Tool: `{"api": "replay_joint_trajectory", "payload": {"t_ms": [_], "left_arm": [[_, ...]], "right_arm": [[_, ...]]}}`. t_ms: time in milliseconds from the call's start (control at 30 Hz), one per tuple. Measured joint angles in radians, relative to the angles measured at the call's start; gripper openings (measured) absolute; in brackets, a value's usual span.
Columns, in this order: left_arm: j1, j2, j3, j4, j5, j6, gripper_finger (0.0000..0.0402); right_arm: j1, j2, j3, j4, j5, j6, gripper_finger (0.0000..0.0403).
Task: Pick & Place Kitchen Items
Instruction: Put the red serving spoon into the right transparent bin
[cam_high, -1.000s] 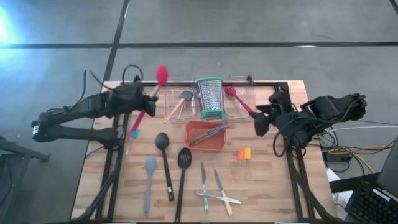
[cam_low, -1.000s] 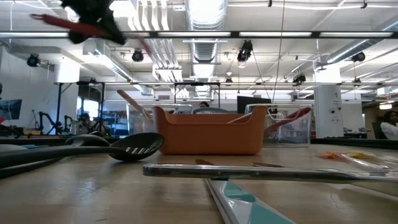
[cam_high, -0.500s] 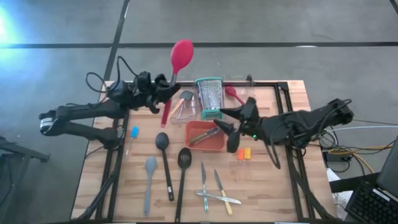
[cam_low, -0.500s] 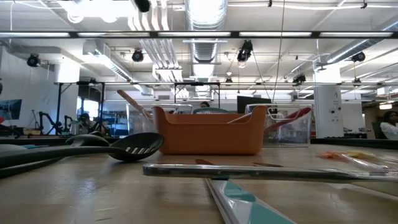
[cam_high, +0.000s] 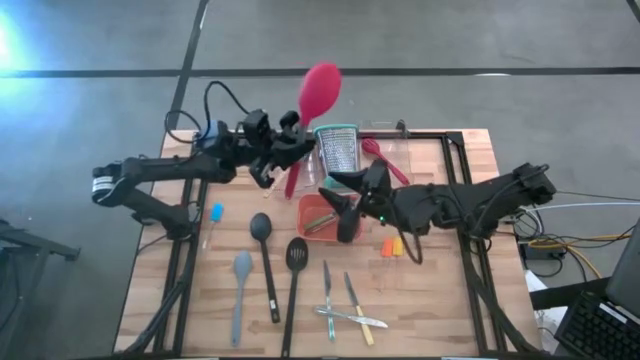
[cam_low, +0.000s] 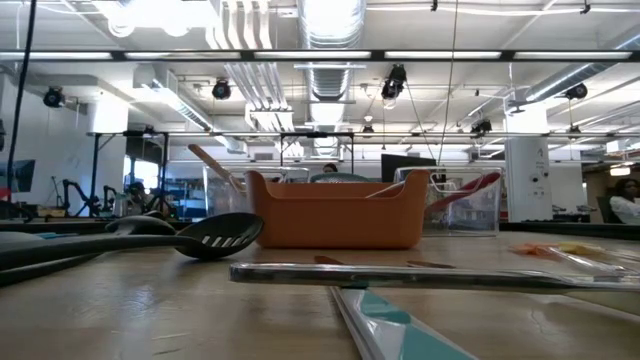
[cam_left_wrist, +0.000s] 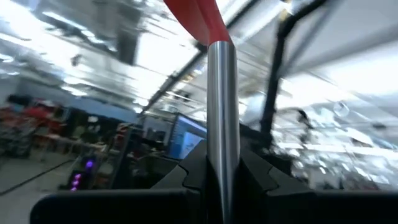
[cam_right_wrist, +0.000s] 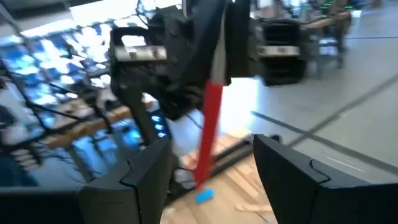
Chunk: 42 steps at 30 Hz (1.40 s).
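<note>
In the high view my left gripper (cam_high: 287, 150) is raised above the table's far middle and is shut on a red spoon (cam_high: 320, 90), whose head stands high and whose red handle (cam_right_wrist: 210, 134) hangs down. My right gripper (cam_high: 340, 205) is open over the orange tray (cam_high: 308, 210) and points at the spoon; the handle shows beyond the gap between its fingers (cam_right_wrist: 144, 180). Black spoons (cam_high: 265, 258), a grey spoon (cam_high: 240, 285) and small knives (cam_high: 340, 305) lie flat on the near half of the table. Neither gripper appears in the low view. My left gripper pinches the spoon's steel shaft (cam_left_wrist: 222, 124) between its two fingers, a little below the red head. The spoon is lifted clear of the table and stands nearly upright, head up, with the red handle hanging below the fingers.
A steel grater (cam_high: 338, 155) stands at the far middle between clear bins (cam_high: 392, 170); one bin holds a red spatula (cam_high: 384, 160). A blue-handled tool (cam_high: 214, 213) lies at the left, and small orange pieces (cam_high: 392, 245) lie right of the tray.
My left gripper has risen and gone toward the table's right, tipping upward, so the red spoon has swung from slanting to nearly upright with its head raised. My right gripper has travelled toward the table's left, from the right edge to over the orange tray.
</note>
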Motion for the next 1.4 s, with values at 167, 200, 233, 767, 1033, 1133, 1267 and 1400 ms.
{"api": "replay_joint_trajectory", "payload": {"t_ms": [167,200,233,767,1033,1133,1267,1400], "left_arm": [[-0.007,0.086,0.095,-0.007,0.097,0.017,0.0047],[-0.008,0.100,0.113,-0.008,0.113,0.012,0.0047],[-0.008,0.114,0.132,-0.007,0.131,0.011,0.0047],[-0.016,0.264,0.329,0.002,0.297,-0.061,0.0047],[-0.016,0.263,0.332,0.008,0.310,-0.071,0.0046],[-0.015,0.263,0.332,0.008,0.324,-0.079,0.0046],[-0.007,0.260,0.331,0.002,0.345,-0.150,0.0076],[0.014,0.256,0.332,0.000,0.397,-0.196,0.0149]], "right_arm": [[-0.033,0.000,0.000,0.024,-0.064,0.000,0.0219],[-0.038,0.000,0.000,0.023,-0.066,-0.001,0.0219],[-0.043,0.000,0.000,0.023,-0.077,-0.002,0.0219],[-0.091,0.031,0.000,0.020,-0.145,-0.041,0.0190],[-0.098,0.021,0.000,0.011,-0.169,-0.086,0.0046],[-0.097,0.010,0.006,-0.029,-0.178,-0.081,0.0046],[-0.095,-0.009,0.015,-0.086,-0.181,-0.075,0.0046],[-0.094,-0.040,0.044,-0.175,-0.180,-0.069,0.0046]]}}
